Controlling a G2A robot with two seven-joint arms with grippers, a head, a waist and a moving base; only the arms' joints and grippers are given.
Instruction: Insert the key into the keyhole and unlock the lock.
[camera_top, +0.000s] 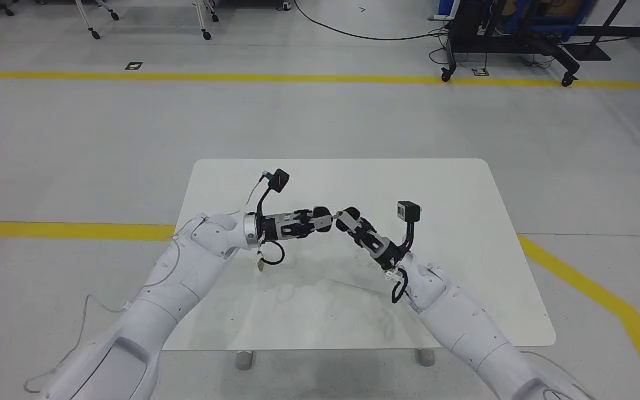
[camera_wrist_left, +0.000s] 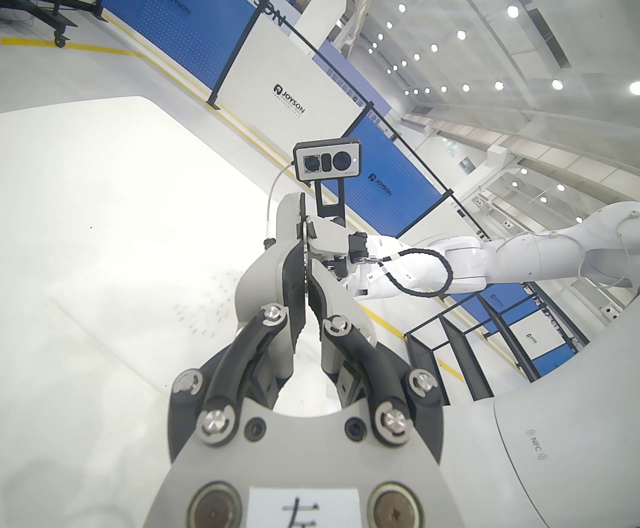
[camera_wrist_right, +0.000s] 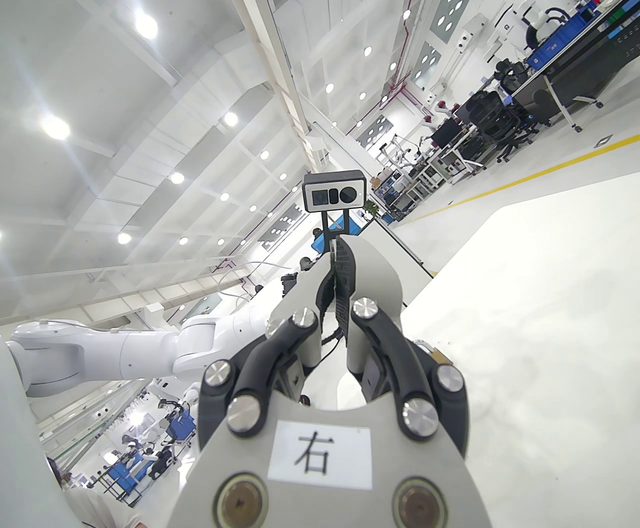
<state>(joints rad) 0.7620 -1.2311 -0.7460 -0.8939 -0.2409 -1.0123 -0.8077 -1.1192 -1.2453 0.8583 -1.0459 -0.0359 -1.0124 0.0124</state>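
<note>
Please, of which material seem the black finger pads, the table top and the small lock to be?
Finger pads: probably rubber, matt black, with a ribbed texture. Table: smooth white top with a faint sheen, perhaps laminate; the look leaves it open. Lock: yellowish shiny body, likely brass, with a silvery metal shackle.

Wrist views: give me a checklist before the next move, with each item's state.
1. Left gripper shut: ok.
2. Right gripper shut: ok.
3. Key between either gripper's pads: cannot tell.
4. Lock found: ok, it peeks out behind the right gripper's linkage.
5. Keyhole facing a gripper: cannot tell.
6. Grippers apart over the table: cannot tell; their tips nearly meet.
</note>
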